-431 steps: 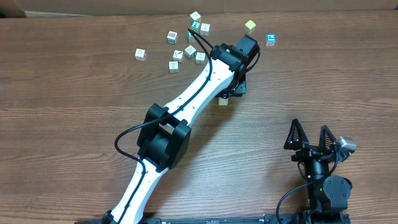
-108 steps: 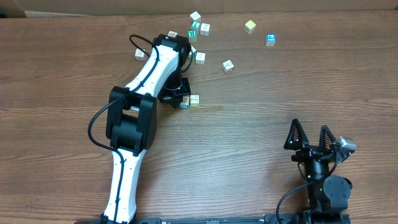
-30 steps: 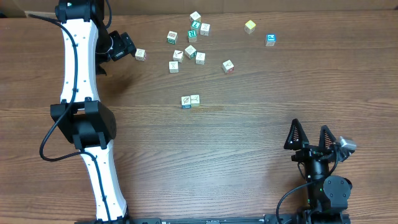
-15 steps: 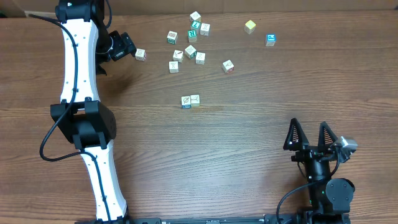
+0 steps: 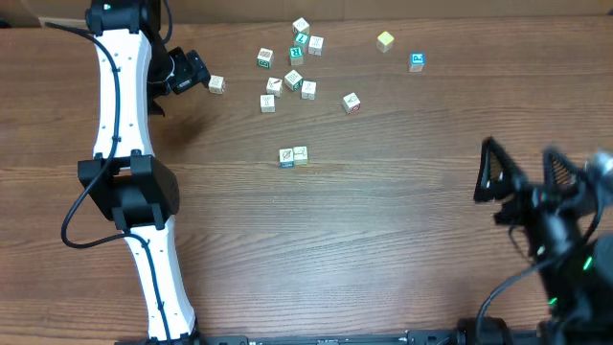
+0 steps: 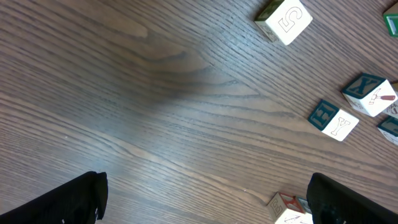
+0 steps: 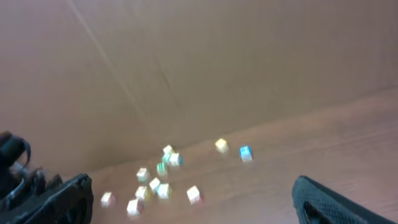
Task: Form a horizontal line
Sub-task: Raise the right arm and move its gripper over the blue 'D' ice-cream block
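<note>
Horizontal line [image 5: 294,155]: just two small pale cubes, touching edge to edge, side by side near the middle of the wooden table [image 5: 383,240], the left one with a blue edge, well apart from everything else

Loose cubes [image 5: 287,77] scattered in a cluster behind it, toward the far edge. Off to the right of that cluster, a red-marked cube [image 5: 351,102]; farther right, a yellowish cube [image 5: 385,40] and a blue-faced cube [image 5: 417,61], each alone

Left gripper [image 5: 199,77] out at the far left of the table, at the end of the white left arm [image 5: 120,115] stretched along that side. Fingers spread wide, holding nothing, tips pointing down at bare table, well above it. Seen from the left wrist: dark fingers [image 6: 74,199] in the bottom corners, far apart, bare wood between. Also there, a cube marked 5 [image 6: 285,22] near the top, more cubes along the right edge, and two touching cubes just beside the finger at the lower right

Right gripper [image 5: 527,177] over the near right part of the table, blurred, well apart from all cubes. Fingers spread, nothing between them. Right wrist view blurred too: dark fingers [image 7: 59,199] at the bottom corners, cubes small and far off, a plain brown wall [image 7: 249,62] behind
</note>
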Robot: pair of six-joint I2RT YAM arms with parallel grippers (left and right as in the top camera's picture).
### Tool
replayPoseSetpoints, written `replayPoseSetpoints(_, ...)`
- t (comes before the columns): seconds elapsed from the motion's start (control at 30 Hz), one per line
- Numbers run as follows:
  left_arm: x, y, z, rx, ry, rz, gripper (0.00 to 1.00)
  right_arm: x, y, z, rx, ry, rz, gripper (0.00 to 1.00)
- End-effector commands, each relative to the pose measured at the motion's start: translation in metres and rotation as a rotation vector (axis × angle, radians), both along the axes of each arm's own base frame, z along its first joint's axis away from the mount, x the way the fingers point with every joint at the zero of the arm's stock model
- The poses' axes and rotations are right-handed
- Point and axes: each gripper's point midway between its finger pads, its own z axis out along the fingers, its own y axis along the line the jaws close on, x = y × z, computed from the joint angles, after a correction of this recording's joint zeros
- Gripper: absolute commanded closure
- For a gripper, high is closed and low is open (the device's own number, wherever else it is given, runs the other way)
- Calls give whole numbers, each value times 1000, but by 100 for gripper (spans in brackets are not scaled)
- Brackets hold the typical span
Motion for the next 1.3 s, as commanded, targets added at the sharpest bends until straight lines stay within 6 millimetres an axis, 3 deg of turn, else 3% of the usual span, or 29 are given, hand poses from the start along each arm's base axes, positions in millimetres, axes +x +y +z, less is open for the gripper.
replayPoseSetpoints(0.0,3,-1,11,-5,-34,-7,0,26,6,40,-59,30,49,0)
replayPoseSetpoints(0.1,3,0,11,-5,-34,-7,0,59,9,64,-70,114,77,0)
replayPoseSetpoints(0.23,3,0,11,-5,-34,-7,0,100,17,70,-82,221,138,0)
replayPoseSetpoints(0.33,3,-1,11,-5,-34,-7,0,157,39,42,-58,378,288,0)
replayPoseSetpoints(0.6,3,0,11,-5,-34,-7,0,243,52,-44,15,528,373,0)
replayPoseSetpoints(0.67,3,0,11,-5,-34,-7,0,256,54,-60,74,560,361,0)
replayPoseSetpoints(0.7,3,0,11,-5,-34,-7,0,260,57,-65,98,567,372,9)
replayPoseSetpoints(0.8,3,-1,11,-5,-34,-7,0,271,69,-83,108,591,398,77)
replayPoseSetpoints(0.83,3,0,11,-5,-34,-7,0,274,72,-91,100,608,395,92)
replayPoseSetpoints(0.87,3,0,11,-5,-34,-7,0,276,76,-98,88,622,390,96)
replayPoseSetpoints(0.97,3,-1,11,-5,-34,-7,0,281,93,-128,-12,672,393,96)
replayPoseSetpoints(1.0,3,0,11,-5,-34,-7,0,283,101,-145,-72,698,391,76)
replayPoseSetpoints(1.1,3,-1,11,-5,-34,-7,0,286,110,-176,-142,751,358,53)
replayPoseSetpoints(1.27,3,-1,11,-5,-34,-7,0,287,141,-221,-267,799,459,39)
